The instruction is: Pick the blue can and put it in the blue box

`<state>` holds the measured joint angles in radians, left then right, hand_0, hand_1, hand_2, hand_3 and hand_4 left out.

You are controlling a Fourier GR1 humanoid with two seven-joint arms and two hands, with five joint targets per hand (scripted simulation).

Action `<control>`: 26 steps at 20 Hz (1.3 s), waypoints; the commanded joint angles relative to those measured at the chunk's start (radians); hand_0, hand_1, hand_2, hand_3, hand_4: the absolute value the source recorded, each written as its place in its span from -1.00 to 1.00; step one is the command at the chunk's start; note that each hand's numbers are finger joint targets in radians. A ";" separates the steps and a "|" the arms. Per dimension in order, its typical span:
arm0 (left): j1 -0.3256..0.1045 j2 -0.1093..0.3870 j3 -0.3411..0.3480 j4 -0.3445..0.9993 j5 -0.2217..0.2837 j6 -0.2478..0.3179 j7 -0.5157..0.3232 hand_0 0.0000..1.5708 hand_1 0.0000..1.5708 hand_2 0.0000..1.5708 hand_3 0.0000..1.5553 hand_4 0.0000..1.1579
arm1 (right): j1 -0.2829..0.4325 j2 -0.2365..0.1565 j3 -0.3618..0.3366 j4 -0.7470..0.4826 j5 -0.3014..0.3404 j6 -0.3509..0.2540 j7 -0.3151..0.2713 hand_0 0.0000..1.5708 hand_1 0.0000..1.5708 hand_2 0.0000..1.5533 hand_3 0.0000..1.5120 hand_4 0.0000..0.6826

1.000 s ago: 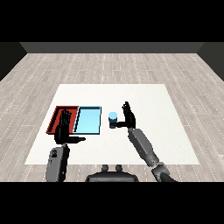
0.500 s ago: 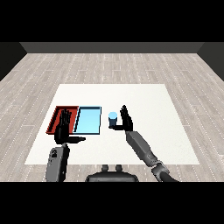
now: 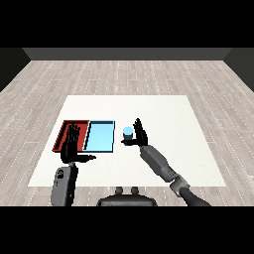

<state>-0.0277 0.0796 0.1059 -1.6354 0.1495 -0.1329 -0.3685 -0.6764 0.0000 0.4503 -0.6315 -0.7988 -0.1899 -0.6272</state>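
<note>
A small blue can [image 3: 127, 134] stands upright on the white table, just right of the light blue tray [image 3: 99, 136]. My right hand [image 3: 139, 133] is right beside the can on its right, fingers straight and pointing up, thumb reaching under the can's near side; the hand is open. My left hand [image 3: 71, 146] hovers over the near edge of the red tray [image 3: 65, 133], fingers straight, thumb out to the right, holding nothing.
The red and light blue trays lie side by side at the table's left, both with nothing in them. The white table [image 3: 163, 114] stretches to the right and behind the can. Wooden floor surrounds it.
My right hand has moved left and slightly down, closing the gap to the blue can. The can and my left hand have stayed put.
</note>
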 commanded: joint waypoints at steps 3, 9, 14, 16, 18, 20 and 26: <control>0.031 -0.024 -0.015 -0.010 -0.015 0.013 -0.020 -1.00 -1.00 -1.00 -1.00 -1.00 | -0.085 0.000 0.003 0.085 -0.069 0.016 -0.010 -1.00 -1.00 -1.00 -1.00 -1.00; -0.002 -0.019 0.000 -0.014 0.008 0.019 0.013 -1.00 -1.00 -1.00 -1.00 -1.00 | -0.071 0.000 0.131 0.119 -0.145 0.012 -0.052 -1.00 -1.00 -1.00 -1.00 -1.00; 0.024 0.009 0.010 -0.091 0.041 -0.002 0.085 -1.00 -1.00 -1.00 -1.00 -1.00 | -0.068 0.000 0.196 0.080 -0.232 -0.011 -0.041 -1.00 -1.00 -1.00 -1.00 -1.00; -0.011 0.001 0.017 -0.003 0.013 0.005 0.005 -1.00 -1.00 -1.00 -1.00 -1.00 | -0.153 0.000 0.201 0.180 -0.245 0.010 -0.018 -1.00 -1.00 -1.00 -1.00 -1.00; -0.019 -0.020 -0.016 -0.014 -0.027 0.035 0.017 -1.00 -1.00 -1.00 -1.00 -1.00 | -0.113 0.000 0.177 0.173 -0.259 -0.069 -0.052 -1.00 -1.00 -1.00 -1.00 -1.00; -0.006 -0.012 -0.018 -0.045 -0.015 0.028 0.044 -1.00 -1.00 -1.00 -1.00 -1.00 | -0.174 0.000 0.155 0.186 -0.261 -0.239 -0.003 0.90 0.90 0.94 0.96 0.76; 0.022 -0.035 -0.025 -0.017 -0.035 0.037 -0.009 -1.00 -1.00 -1.00 -1.00 -1.00 | -0.153 0.000 0.286 0.187 -0.266 -0.333 -0.027 0.90 0.90 0.90 0.89 0.81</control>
<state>-0.0264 0.0686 0.1012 -1.6616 0.1387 -0.1100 -0.3487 -0.8411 -0.0008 0.6667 -0.4465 -1.0456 -0.4501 -0.6495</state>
